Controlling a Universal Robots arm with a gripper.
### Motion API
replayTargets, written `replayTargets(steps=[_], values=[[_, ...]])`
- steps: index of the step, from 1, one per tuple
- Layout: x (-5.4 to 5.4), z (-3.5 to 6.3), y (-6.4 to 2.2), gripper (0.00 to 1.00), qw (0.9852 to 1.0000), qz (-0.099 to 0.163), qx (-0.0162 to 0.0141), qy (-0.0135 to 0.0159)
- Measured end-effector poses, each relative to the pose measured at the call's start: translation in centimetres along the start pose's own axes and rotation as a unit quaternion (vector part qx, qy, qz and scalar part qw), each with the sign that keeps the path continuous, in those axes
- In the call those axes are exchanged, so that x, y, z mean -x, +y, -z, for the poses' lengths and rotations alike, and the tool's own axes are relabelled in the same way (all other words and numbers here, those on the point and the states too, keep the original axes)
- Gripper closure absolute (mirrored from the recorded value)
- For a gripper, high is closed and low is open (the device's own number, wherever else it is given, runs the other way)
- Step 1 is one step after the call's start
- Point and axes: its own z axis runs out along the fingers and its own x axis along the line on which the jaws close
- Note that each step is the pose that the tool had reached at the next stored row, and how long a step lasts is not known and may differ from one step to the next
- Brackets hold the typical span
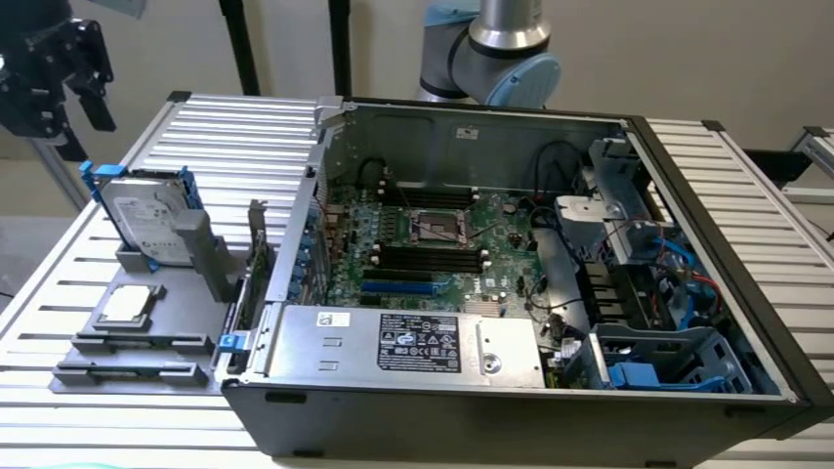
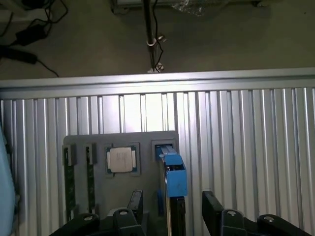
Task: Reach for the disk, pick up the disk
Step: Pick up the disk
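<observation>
Hanging wide open and empty above the upright disk, the gripper frames its blue rail without touching, the chip lying beside on the grey holder.

A plain beige wall is seen behind the slatted aluminium surface; black cables are laid on the dull floor beyond it.

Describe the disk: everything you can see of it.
The disk is a silver-grey metal slab with a white label and blue plastic rails along two edges. It stands on edge, nearly upright, in a slot of the grey holder on the table, at the exterior view's left of the computer case. Only the holder touches it; the gripper hangs above, fingers open, apart from it.
</observation>
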Motion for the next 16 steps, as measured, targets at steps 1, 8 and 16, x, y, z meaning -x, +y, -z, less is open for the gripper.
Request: replayTargets(steps=[1, 8, 16], values=[[0.0, -0.18, 0.00, 0.40, 1.0000, 0.000, 0.0000, 0.0000], [0.3, -1.45, -0.02, 0.40, 1.0000, 0.000, -0.0002, 0.0000], [0.7, -2.91, 0.04, 0.40, 1.0000, 0.004, -0.0038, -0.0001]])
